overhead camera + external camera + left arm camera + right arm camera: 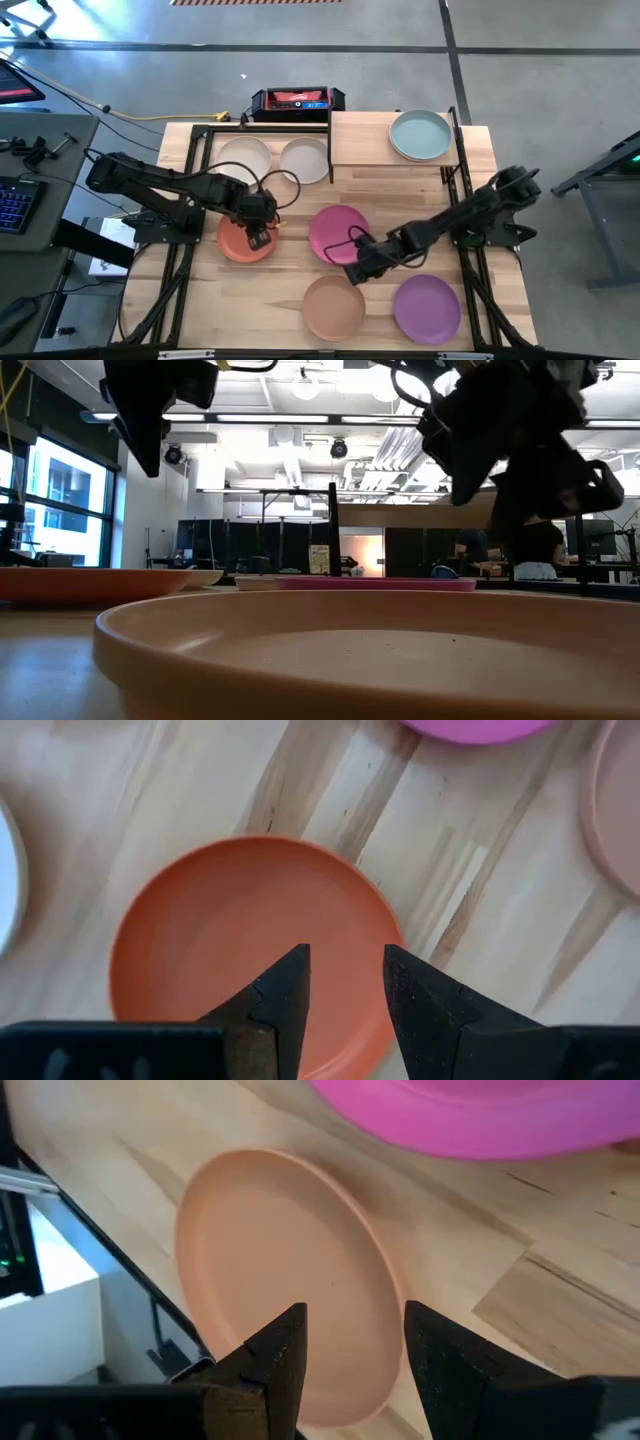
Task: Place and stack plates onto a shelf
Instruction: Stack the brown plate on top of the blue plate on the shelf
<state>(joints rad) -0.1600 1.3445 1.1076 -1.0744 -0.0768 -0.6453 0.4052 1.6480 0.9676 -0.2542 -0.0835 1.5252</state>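
My left gripper [345,985] hovers open over the orange-red plate [250,940], left of centre. My right gripper [352,1350] hovers open above the tan plate [290,1270], near edge. The teal plate [420,135] sits on the shelf [360,140].

– What colours do we have on the bench [400,180]?

– We see pale wood with a streaked grain. On it lie an orange-red plate [240,243], a magenta plate [335,232], a peach-tan plate [333,307] and a purple plate [427,308].

– And at the far side?

– We count two off-white plates [305,160], and a pale teal plate [420,135] on the light-wood shelf [362,142].

– The claws?

– We find both black: the left claw [345,990] shows dark over the orange-red, the right claw [352,1355] dark over the peach-tan. A black box with a red top [297,101] sits beyond the bench.
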